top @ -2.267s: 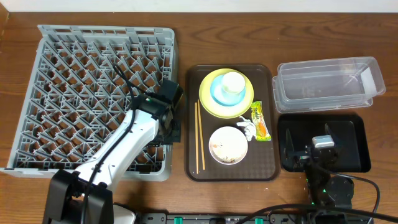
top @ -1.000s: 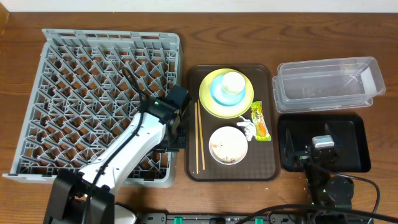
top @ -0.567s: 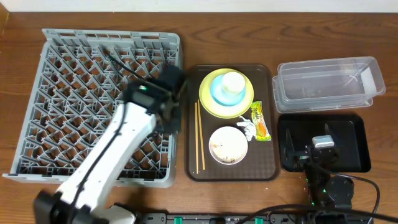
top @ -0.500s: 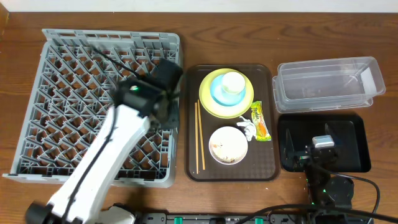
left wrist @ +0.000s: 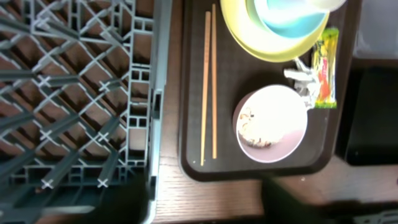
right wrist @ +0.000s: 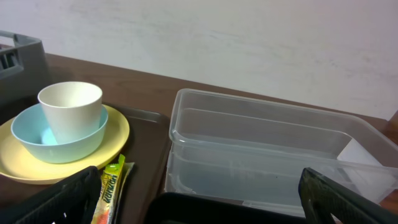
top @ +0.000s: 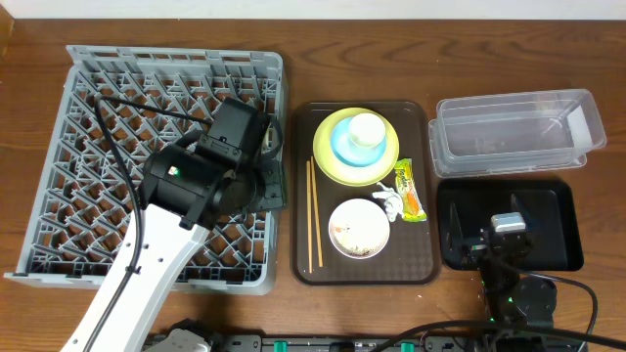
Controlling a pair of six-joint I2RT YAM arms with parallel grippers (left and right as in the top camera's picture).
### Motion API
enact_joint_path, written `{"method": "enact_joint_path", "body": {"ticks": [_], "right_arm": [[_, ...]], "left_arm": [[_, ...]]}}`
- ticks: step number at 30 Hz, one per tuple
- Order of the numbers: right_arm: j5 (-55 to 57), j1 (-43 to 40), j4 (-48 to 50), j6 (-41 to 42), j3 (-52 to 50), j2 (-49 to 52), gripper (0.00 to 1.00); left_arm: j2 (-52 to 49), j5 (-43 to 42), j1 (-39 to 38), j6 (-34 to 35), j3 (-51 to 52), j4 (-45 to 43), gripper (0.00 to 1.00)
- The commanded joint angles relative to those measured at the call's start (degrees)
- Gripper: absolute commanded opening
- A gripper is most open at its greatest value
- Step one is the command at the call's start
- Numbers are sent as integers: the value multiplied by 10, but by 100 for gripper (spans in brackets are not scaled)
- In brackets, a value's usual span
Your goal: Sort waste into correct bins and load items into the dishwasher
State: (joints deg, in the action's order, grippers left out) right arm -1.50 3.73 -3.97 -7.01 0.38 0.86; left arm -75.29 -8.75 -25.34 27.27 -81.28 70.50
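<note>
On the brown serving tray [top: 421, 264] a white cup [top: 368, 129] sits in a light blue bowl [top: 344, 147] on a yellow plate [top: 333, 166]. A white bowl [top: 359, 228] holds beige scraps [left wrist: 255, 121]. The chopsticks [top: 312, 215] lie at the tray's left. The yellow-green wrapper [top: 410, 190] and white tissue [top: 386, 202] lie at its right. My left gripper [top: 271, 186] hangs open and empty above the grey dish rack's [top: 98, 127] right edge. My right gripper [top: 486, 240] is open and empty over the black tray [top: 558, 225], in front of the clear tub [top: 514, 132].
The rack sits slightly askew on the wooden table [top: 293, 39], close against the serving tray's left side. The left wrist view looks straight down on the chopsticks [left wrist: 209, 93] and white bowl [left wrist: 271, 123]. The right wrist view shows the cup [right wrist: 69, 106] and tub [right wrist: 267, 149].
The rack was shifted and turned slightly early on. My left arm has since risen from the rack's right edge toward the camera. The right arm has not moved.
</note>
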Motion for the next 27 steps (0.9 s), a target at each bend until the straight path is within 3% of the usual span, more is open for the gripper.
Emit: {"method": "enact_joint_path", "body": {"ticks": [1,4,5,6,8,10,14,16,27], "right_arm": [[-1,3,-2,-3,-1,-1,99],[-1,3,-2,-3,-1,-1,99],[-1,3,-2,-3,-1,-1,99],[-1,3,-2,-3,-1,-1,99],[-1,3,-2,-3,-1,-1,99],[-1,3,-2,-3,-1,-1,99],[-1,3,-2,-3,-1,-1,99],[-1,3,-2,-3,-1,-1,99],[-1,3,-2,-3,-1,-1,99]], "left_arm": [[-7,-12,-1,1,8,2,27],[-12,-29,-1,-6,9,1,24],[-12,-48,-1,-25,9,-3,31],[-12,-77,-1,-56,9,-8,46],[-12,-154,-1,-137,9,-19,62],[-12,-205,-1,-182,9,-26,68],[-12,-225,-1,-196,9,-37,71],[-12,-225,-1,-196,9,-38,84],[-12,-218,-1,-195,9,-38,91]]}}
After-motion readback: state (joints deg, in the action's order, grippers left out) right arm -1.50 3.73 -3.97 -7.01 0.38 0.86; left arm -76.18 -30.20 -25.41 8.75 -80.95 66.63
